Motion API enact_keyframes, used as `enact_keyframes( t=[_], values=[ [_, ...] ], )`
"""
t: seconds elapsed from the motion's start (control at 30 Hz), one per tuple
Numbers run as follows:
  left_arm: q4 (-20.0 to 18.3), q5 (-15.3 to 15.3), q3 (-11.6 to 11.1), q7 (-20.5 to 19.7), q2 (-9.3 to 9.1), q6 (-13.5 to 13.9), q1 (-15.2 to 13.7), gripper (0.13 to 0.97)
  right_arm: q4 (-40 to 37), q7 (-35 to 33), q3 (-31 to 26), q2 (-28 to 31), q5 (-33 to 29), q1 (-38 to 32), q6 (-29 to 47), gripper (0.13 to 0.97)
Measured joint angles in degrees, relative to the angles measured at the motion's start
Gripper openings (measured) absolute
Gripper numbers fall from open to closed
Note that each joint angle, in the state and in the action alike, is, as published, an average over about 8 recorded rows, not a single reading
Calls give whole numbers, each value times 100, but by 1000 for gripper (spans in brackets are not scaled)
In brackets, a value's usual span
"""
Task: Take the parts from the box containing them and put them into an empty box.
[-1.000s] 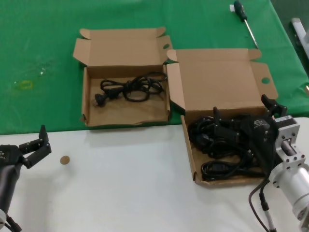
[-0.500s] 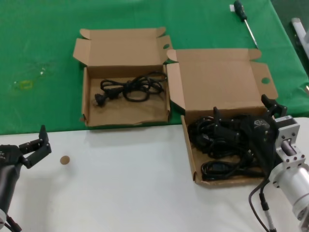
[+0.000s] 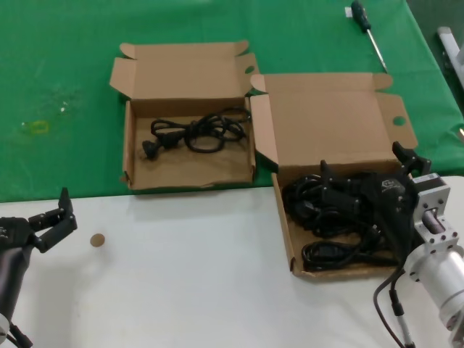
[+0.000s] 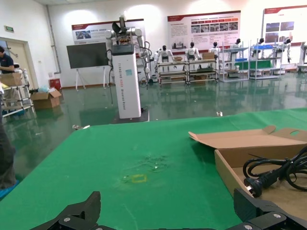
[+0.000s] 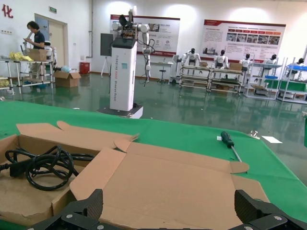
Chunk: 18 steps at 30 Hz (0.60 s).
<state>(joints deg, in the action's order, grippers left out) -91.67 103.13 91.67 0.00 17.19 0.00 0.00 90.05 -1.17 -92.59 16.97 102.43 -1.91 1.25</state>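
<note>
The right claw [image 3: 362,190], spread wide, hovers above the parts [image 3: 326,217] in the larger box [image 3: 286,239].

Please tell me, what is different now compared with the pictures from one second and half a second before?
Nothing visibly changed. The right gripper stays above the larger box over the power cords, its jaws apart. The left gripper still waits open over the white table near the robot. One cord lies in the smaller box as before, and the screwdriver has not moved.
</note>
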Motion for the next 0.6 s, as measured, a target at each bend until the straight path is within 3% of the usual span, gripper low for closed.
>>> enact_keyframes(
  t=[0.6],
  values=[
    [0,0,0,0,0,0,0,966,0,0,0,0,0,0,0,966]
  ],
)
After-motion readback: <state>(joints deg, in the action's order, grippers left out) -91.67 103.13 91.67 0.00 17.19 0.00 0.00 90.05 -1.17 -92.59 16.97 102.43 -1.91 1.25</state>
